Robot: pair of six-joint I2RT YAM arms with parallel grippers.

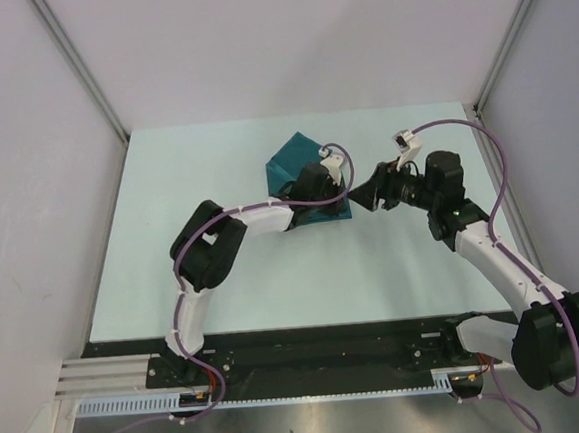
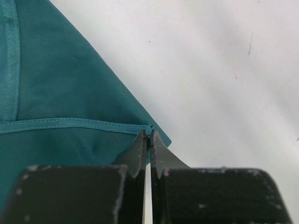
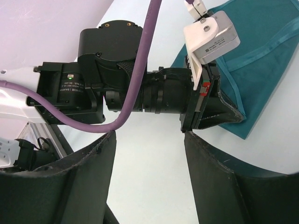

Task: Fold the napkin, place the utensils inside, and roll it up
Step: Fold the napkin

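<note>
Black and scuffed, the left gripper has its two tips pressed together. They pinch one stitched, hemmed corner of the teal soft cloth napkin. From that corner the cloth spreads flat over the pale blue-white table, toward the far middle of it. The overhead view shows a pointed, angular shape partly hidden under the left arm's wrist.

Just beside it, the right gripper hovers with its dark fingers spread wide and nothing between them. It faces the left wrist, apart from the cloth.

The napkin looks to be partly folded, so the folding step seems underway. The two dark-handled, gold-headed utensils appear in no view, so placing them inside and rolling up are not yet done.

A sticker on the left wrist's black motor housing and a white camera module both carry small print, too tiny to read.
</note>
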